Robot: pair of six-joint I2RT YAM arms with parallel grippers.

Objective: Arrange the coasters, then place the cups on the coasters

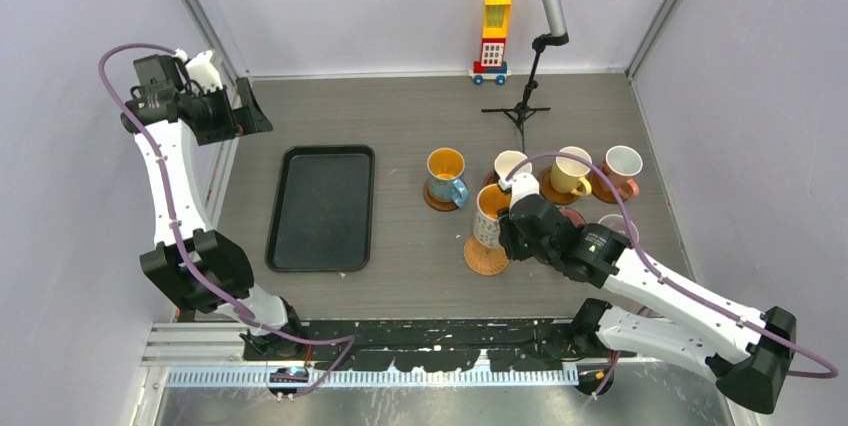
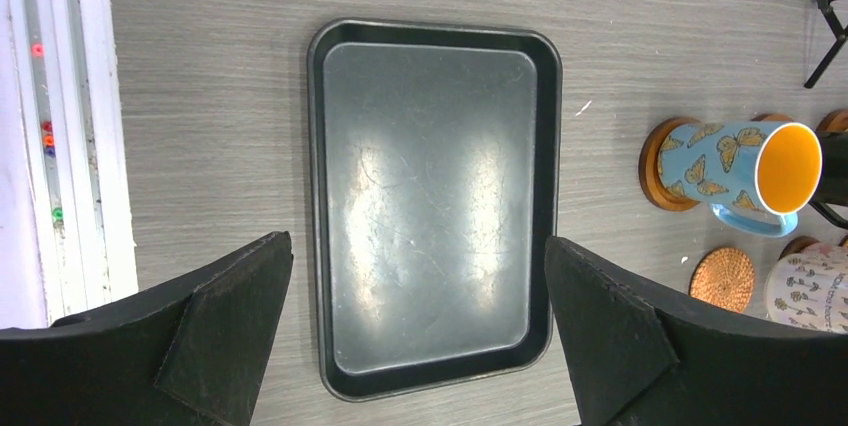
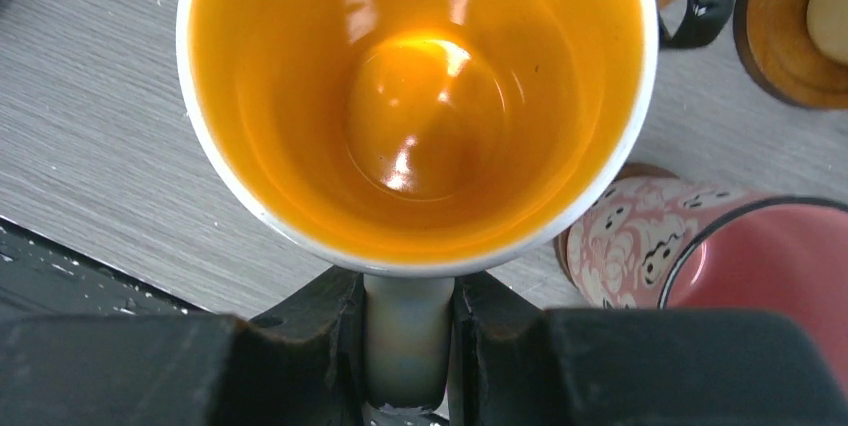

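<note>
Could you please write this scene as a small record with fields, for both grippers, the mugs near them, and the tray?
left gripper: open, empty, above the black tray
right gripper: shut on the handle of the white patterned mug
white patterned mug: upright, orange inside, not set on the woven coaster beside it
woven coaster: bare
blue mug: stands on a brown coaster
black tray: nothing on it

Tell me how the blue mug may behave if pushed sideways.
The blue mug looks tall and narrow, so it may tip rather than slide. Its coaster seems rimmed, which could catch the base. Glossy ceramic is probably stiff, slippery and breakable.
</note>
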